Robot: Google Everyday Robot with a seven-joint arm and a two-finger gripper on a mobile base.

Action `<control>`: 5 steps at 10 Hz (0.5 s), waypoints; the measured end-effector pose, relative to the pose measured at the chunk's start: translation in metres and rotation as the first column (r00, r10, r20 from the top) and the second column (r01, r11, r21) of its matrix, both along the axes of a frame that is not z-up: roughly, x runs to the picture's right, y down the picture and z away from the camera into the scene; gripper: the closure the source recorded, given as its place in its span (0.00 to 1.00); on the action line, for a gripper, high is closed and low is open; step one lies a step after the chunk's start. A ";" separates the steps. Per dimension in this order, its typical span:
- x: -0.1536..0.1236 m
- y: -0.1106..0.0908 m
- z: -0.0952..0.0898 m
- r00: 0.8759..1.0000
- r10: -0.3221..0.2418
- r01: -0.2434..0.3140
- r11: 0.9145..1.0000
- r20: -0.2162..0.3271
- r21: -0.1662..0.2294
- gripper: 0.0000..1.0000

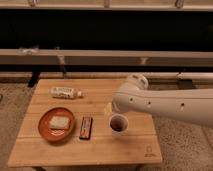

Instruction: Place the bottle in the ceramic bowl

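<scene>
The bottle (65, 92) is whitish with a pale label and lies on its side at the back left of the wooden table (130, 150). The ceramic bowl (45, 131), a shallow orange-brown dish, sits at the front left with a pale square item (59, 122) in it. My white arm (160, 105) reaches in from the right over the middle of the table. The gripper is hidden behind the arm's end, well to the right of the bottle and the bowl.
A dark flat bar (86, 127) lies just right of the bowl. A small white cup (118, 123) with a dark inside stands below the arm's end. A small pale thing (107, 108) peeks out at the arm's left edge. A rail and a dark wall run behind the table.
</scene>
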State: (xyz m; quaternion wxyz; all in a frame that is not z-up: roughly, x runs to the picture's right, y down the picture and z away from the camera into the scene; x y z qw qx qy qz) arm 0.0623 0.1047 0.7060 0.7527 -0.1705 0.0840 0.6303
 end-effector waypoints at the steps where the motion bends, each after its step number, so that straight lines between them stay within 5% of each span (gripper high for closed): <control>1: 0.000 0.000 0.000 1.000 0.000 0.000 1.000 0.000 0.000 0.20; 5: -0.002 -0.004 0.005 1.000 -0.020 0.020 1.000 0.016 -0.003 0.20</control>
